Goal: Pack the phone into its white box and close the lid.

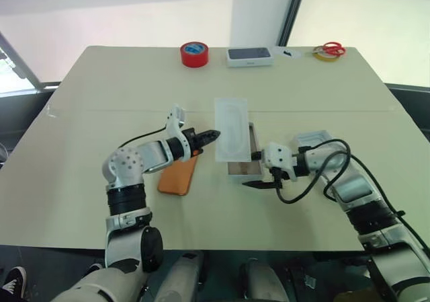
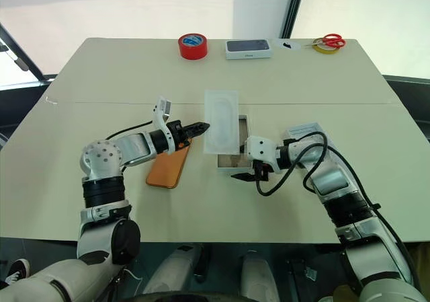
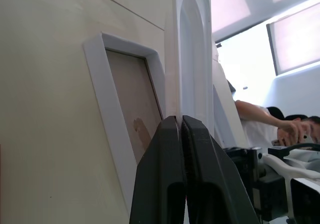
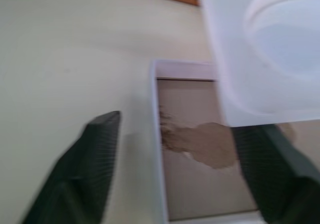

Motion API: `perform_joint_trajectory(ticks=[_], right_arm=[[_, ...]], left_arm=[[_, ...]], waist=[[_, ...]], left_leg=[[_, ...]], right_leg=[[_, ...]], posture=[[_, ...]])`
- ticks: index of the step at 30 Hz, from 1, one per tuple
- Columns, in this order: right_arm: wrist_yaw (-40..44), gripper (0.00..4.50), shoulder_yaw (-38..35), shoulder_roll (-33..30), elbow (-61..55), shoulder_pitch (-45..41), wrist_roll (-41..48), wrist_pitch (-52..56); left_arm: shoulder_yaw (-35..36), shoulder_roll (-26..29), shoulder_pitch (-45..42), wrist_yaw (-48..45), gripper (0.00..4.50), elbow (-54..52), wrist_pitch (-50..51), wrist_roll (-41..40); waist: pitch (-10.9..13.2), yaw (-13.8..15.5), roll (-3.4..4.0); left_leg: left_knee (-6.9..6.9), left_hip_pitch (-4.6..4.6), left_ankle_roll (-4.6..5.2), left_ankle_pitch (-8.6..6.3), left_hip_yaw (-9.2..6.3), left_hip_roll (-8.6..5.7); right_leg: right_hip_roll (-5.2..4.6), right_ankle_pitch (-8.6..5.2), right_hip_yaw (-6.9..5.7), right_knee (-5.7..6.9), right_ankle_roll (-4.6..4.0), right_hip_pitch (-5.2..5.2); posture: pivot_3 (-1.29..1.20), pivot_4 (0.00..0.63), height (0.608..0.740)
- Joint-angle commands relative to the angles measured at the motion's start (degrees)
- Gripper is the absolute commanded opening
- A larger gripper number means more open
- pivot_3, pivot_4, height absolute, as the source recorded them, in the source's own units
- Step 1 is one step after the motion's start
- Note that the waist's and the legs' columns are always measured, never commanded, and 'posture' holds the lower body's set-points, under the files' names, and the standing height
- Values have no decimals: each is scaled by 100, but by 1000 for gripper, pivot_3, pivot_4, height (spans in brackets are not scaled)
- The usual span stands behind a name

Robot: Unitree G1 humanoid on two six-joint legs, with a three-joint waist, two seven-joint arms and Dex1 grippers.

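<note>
Prob lab: test table (image 1: 101,100), blinds (image 1: 121,19)

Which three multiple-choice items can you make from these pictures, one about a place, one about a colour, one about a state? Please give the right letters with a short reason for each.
1. Where does the phone lie?
A. On the table, under the left arm
B. Inside the white box
C. Beside the red tape roll

2. What colour is the tape roll at the far edge of the table?
A. Blue
B. Red
C. Green

3. How is the left gripper?
A. Open over the phone
B. Shut on the thin white insert
C. Shut on the scissors

Answers:
1 A: the orange phone rests flat on the table, outside the white box.
2 B: the roll is red.
3 B: the left wrist view shows its fingers pinching the thin white insert at the edge.
</note>
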Motion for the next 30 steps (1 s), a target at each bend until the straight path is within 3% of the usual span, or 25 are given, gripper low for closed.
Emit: perform_joint_trajectory(ticks=[1, 10, 23, 27, 30], right_arm=[[27, 3944, -541, -449, -332, 265, 198, -258], [-141, 3944, -1512, -939, 330, 485, 585, -445], [-370, 3944, -1494, -997, 726, 397, 395, -963], [-433, 4047, -1495, -987, 743, 421, 384, -991], [-483, 4047, -1471, -955, 713, 439, 367, -992]], left_arm=[[-8, -148, 102, 154, 0, -285, -70, -128], [-29, -660, 171, 526, 0, -129, -460, -45], [-424, -614, 256, 493, 0, -23, -446, -23], [-489, -582, 278, 484, 1334, -81, -518, 0], [-420, -580, 256, 429, 1334, -137, -492, -184]], waist=[[1, 7, -2], [2, -12, -4], [3, -5, -4], [3, -6, -4], [3, -7, -4]], left_leg=[[1, 0, 2, -1, 0, -2], [1, 0, 15, -9, 1, -2], [3, -1, 15, -8, 3, -2], [3, -1, 14, -8, 3, -2], [3, -1, 14, -8, 3, -2]], right_leg=[[-2, 0, 0, -1, 0, 1], [-2, 0, 1, -1, 0, 5], [-3, 0, 2, -2, 0, 4], [-3, 0, 2, -2, 0, 4], [-3, 0, 3, -2, 0, 4]], posture=[[0, 150, 736], [0, 150, 736], [0, 150, 736], [0, 150, 736], [0, 150, 736]])
